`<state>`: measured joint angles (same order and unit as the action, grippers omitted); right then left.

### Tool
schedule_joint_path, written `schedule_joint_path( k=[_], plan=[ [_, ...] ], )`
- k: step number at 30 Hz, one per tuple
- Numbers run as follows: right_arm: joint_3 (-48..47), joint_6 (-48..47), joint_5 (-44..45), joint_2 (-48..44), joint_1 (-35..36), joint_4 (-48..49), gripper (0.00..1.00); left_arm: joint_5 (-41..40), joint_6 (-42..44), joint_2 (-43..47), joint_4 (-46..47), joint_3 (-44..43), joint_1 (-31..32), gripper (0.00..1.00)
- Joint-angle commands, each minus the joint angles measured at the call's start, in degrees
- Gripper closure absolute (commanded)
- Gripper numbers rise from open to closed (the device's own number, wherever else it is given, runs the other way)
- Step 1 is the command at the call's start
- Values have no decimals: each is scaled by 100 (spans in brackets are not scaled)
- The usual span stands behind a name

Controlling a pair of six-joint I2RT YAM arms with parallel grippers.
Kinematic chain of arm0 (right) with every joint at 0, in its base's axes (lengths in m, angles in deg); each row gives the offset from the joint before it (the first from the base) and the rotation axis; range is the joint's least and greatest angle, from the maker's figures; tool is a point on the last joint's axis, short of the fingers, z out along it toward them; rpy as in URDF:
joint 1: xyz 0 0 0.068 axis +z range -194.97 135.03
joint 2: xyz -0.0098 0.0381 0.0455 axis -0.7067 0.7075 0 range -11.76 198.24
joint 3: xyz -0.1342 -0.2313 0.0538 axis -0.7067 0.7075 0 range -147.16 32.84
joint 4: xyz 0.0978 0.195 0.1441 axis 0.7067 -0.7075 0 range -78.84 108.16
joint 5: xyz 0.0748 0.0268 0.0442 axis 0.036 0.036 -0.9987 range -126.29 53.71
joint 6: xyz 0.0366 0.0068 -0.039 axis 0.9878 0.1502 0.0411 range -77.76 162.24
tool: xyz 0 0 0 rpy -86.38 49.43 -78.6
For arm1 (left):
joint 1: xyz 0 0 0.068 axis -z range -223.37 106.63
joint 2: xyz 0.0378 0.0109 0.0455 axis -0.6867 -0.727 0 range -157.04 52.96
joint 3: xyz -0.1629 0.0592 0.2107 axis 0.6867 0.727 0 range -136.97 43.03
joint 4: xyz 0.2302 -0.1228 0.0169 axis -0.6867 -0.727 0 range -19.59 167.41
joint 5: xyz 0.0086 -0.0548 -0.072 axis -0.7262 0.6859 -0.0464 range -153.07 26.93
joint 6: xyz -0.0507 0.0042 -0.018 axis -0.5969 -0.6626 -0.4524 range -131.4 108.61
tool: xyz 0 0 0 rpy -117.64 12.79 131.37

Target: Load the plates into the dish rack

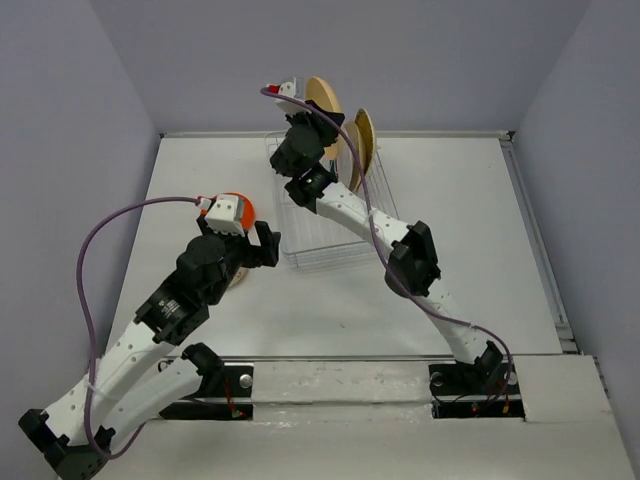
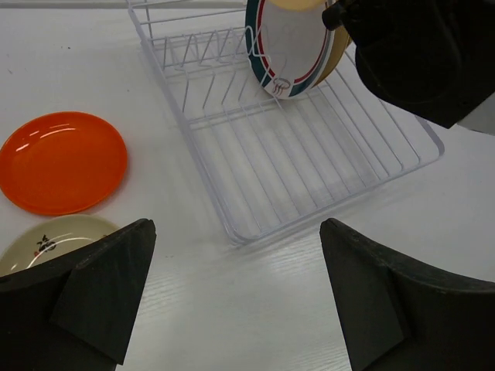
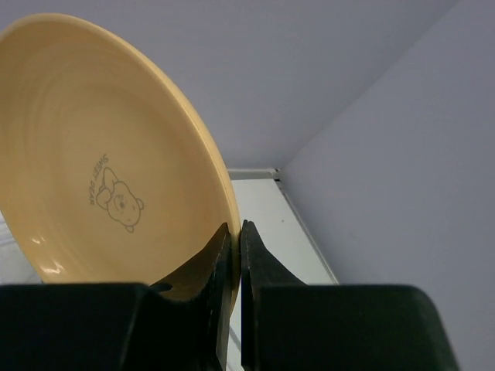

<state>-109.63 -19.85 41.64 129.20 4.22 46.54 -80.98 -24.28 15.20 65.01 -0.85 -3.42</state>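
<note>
Two dishes are lying on the table (image 2: 271, 309) by your wide-open left gripper (image 2: 236, 232): an orange plate (image 2: 62, 162) and a floral plate (image 2: 54, 239). Two more, a teal-rimmed plate (image 2: 288, 42) and a tan plate (image 1: 364, 135), are standing in the rack (image 2: 309, 154), and your right gripper (image 3: 234, 228) is pinching one yellow plate (image 3: 100, 154) above it.

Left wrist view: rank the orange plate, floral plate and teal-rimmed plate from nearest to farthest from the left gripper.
1. Floral plate, lower left of the view, right beside the left gripper.
2. Orange plate, just beyond it, flat on the table.
3. Teal-rimmed plate, upright at the rack's far end.
</note>
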Motion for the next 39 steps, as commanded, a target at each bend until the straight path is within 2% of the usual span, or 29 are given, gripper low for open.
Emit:
schedule_joint_path(
  k=[1,2,4,10,33,35,37,39],
  plan=[
    [104,-1573,284,-77,-146,2007,93,288,111,14,317,55,-136,1],
    [428,-1326,275,-148,-146,1683,93,297,111,23,326,63,-153,1],
    [484,-1069,284,-140,-146,1653,93,323,102,32,335,72,-171,1],
    [185,-1604,398,369,-146,2162,93,394,93,-56,344,72,-259,1],
    [273,-1570,521,1100,-146,2575,93,622,76,-127,405,99,-409,1],
    [308,-1771,556,1100,-146,2830,88,622,67,-144,405,99,-417,1],
    [299,-1947,592,1082,-146,3172,78,648,49,-162,414,108,-443,1],
    [325,-1948,592,1056,-146,3209,76,684,49,-197,432,108,-479,1]
  ],
)
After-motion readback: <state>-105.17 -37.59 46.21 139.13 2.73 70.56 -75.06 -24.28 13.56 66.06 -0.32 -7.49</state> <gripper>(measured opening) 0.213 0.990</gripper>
